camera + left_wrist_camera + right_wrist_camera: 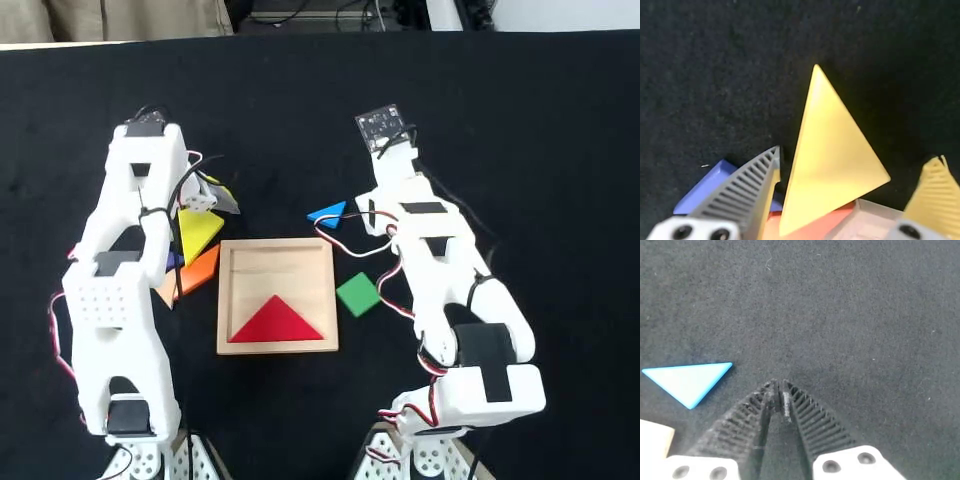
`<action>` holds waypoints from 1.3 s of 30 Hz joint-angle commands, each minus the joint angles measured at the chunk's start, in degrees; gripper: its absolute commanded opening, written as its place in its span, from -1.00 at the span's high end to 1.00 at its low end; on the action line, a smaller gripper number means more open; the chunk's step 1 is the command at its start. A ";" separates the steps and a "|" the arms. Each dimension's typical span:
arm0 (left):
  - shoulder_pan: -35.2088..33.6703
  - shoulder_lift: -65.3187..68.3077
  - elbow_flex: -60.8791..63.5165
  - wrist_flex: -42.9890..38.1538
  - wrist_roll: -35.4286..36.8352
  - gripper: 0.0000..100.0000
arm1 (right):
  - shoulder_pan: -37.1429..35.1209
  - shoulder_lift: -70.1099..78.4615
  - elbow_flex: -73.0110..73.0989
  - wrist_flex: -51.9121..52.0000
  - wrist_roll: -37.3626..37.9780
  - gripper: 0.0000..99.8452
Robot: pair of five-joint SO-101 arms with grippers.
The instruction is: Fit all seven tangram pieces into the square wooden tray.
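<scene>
— High view first: where does the yellow triangle [198,232] lie?
— Left of centre, just off the tray's [276,244] upper-left corner, under the left fingers [205,196]. A red triangle [275,322] sits in the tray.
— Left wrist view?
— The fingers stand wide, with the triangle [830,160] between them and its tip pointing away from the wrist.
— Right wrist view?
— The right fingers [779,390] are pressed together and empty, and the blue triangle [690,381] lies beside them.

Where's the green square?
In the high view the green square lies on the black table beside the wooden tray, on its right, near the right arm.
</scene>
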 commanded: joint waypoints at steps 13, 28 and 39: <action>-0.92 3.69 -6.46 0.53 -6.33 0.32 | -0.88 -0.48 -2.24 -0.09 0.44 0.98; -0.48 3.69 -8.92 0.53 -6.68 0.58 | -0.88 -0.48 -2.33 -0.09 0.44 0.98; -0.31 3.60 -9.01 0.62 -8.88 0.59 | -0.88 -0.48 -2.33 -0.18 0.44 0.98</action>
